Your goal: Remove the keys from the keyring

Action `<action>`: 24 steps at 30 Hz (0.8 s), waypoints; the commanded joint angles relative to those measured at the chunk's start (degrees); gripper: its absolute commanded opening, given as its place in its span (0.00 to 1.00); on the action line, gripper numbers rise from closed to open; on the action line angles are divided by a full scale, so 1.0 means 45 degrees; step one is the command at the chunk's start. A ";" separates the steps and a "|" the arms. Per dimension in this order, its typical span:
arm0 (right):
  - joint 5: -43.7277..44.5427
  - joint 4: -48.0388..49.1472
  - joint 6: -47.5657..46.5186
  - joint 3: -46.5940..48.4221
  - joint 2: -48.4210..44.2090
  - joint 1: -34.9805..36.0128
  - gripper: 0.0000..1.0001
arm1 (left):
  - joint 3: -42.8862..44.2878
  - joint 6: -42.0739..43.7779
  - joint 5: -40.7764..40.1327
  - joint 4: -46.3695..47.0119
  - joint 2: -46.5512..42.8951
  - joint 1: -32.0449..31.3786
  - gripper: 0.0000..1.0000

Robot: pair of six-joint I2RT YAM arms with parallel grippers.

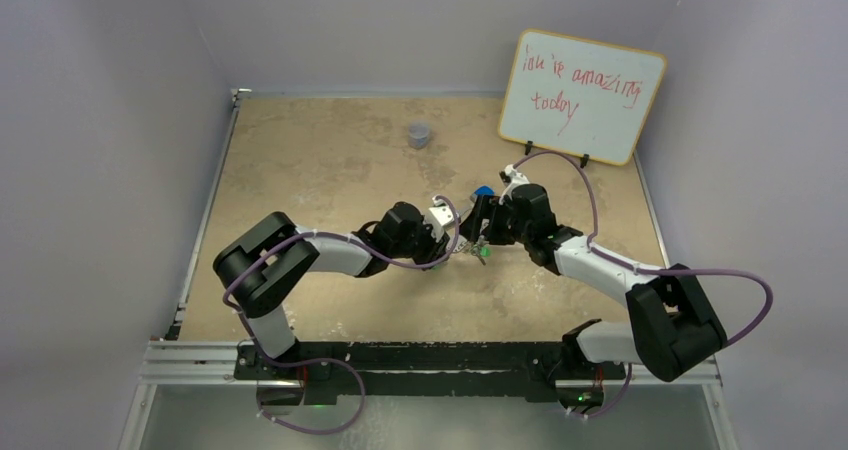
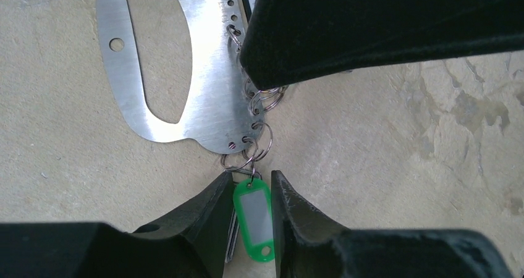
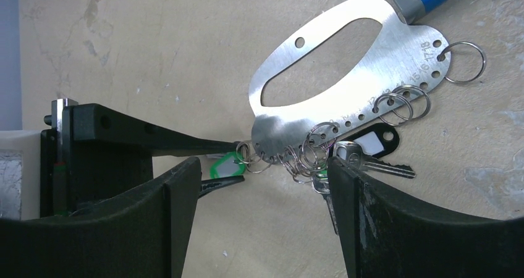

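Tan table (image 1: 300,170); keyring (image 2: 204,74) laid flat mid-table between both arms.
green-tagged key (image 2: 253,219) apparently pinched by narrowed left gripper (image 2: 250,178) for pull-off; right gripper (image 3: 262,164) held wide, empty, astride ring's key edge, ready to brace it.

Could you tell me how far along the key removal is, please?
Done: nothing visibly; the green key and dark key both appear to hang from rings on the keyring. In hand: the left gripper straddles the green key; a firm pinch can't be confirmed. The right gripper stands open over those rings. Left: freeing every key.
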 commanded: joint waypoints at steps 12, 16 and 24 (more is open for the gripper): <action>-0.1022 0.0538 -0.0801 -0.0156 0.0146 0.0006 0.75 | -0.0200 0.0420 0.0662 0.0536 -0.0384 -0.0015 0.02; -0.1071 0.0770 -0.0945 -0.0154 0.0267 0.0008 0.73 | -0.0291 0.0404 0.0726 0.0638 -0.0419 -0.0013 0.00; -0.2034 0.1150 -0.0936 -0.0240 0.0741 0.0067 0.67 | -0.0865 0.0071 0.0835 0.1042 -0.0922 -0.0013 0.00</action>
